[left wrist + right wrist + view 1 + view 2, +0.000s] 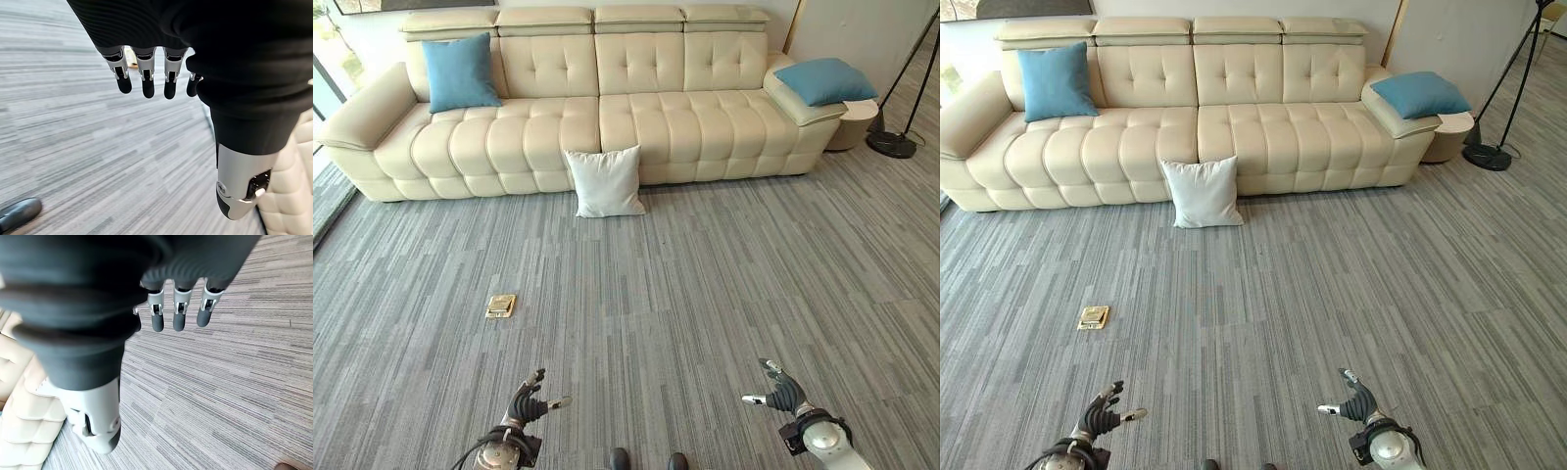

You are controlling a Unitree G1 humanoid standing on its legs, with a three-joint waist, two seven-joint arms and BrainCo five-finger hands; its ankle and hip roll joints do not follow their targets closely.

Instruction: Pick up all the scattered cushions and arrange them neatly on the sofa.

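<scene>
White cushion [605, 181]: centre frame, leaning on the sofa [509, 142]; grab it one-sided and you'll drag it.
Left robot hand [530, 401], right robot hand [781, 392]: released, empty, lower frame.

Both head views look down from standing height across grey striped carpet [705, 294] toward the long cream tufted-leather sofa [607, 117]; each wrist view hangs close above that carpet.
</scene>
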